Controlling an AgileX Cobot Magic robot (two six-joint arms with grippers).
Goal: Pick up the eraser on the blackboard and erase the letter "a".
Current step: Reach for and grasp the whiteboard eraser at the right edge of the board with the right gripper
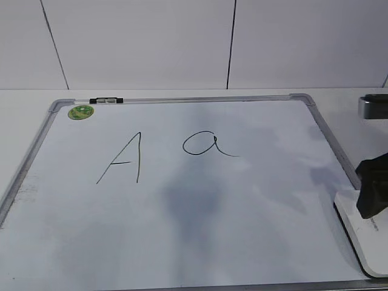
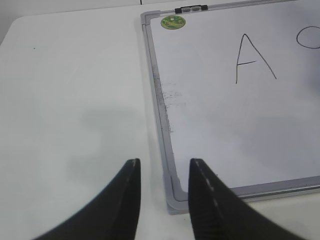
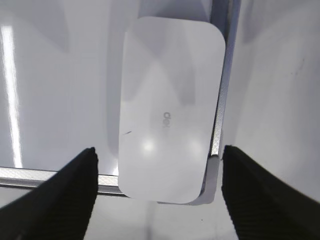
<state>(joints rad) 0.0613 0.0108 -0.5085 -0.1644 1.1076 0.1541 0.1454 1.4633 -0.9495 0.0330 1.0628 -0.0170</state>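
Observation:
The blackboard (image 1: 254, 206) is a white dry-erase board with a grey frame, lying flat on the table. The letter "a" (image 1: 206, 144) is written near its middle, right of a capital "A" (image 1: 121, 159). The white eraser (image 1: 359, 233) lies on the board's near right corner, lettering up. In the right wrist view the eraser (image 3: 170, 100) lies between the wide-open fingers of my right gripper (image 3: 159, 150), which hovers above it and shows as a dark shape in the exterior view (image 1: 373, 188). My left gripper (image 2: 164, 167) is open and empty over the board's near left corner (image 2: 175, 197).
A green sticker (image 1: 80, 112) and a small black-and-clear clip (image 1: 106, 100) sit at the board's far left corner. Bare white table (image 2: 75, 100) lies left of the board. A white panelled wall stands behind. Faint smudges mark the board's left edge (image 2: 170, 95).

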